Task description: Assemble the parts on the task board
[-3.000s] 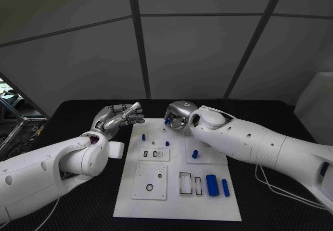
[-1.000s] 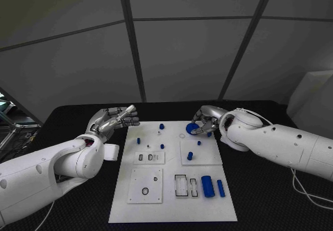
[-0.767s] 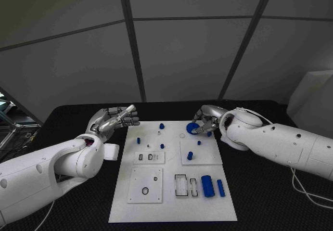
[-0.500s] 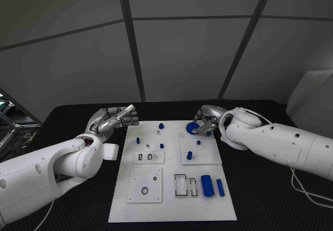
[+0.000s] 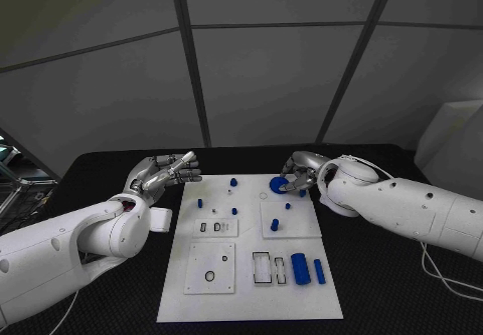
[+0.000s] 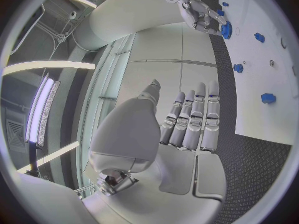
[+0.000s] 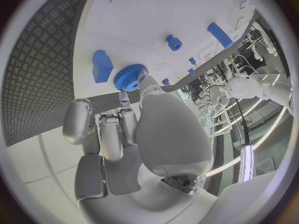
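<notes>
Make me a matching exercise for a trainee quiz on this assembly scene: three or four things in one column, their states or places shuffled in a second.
Things:
1. right robot hand
2. left robot hand
3. blue gear
4. large blue cylinder

States or places:
A. lying near the task board's front edge
B. holds nothing, beside the board
C. pinched between fingers over the board's far end
D. grips a part

Pairs: 1-D, 2-B, 3-C, 4-A

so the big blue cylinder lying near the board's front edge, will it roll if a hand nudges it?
Probably. The big blue cylinder lies on its side on the flat task board, so a sideways push should roll it. Pushed along its length it would more likely slide. It looks rigid, likely plastic and light.
</notes>
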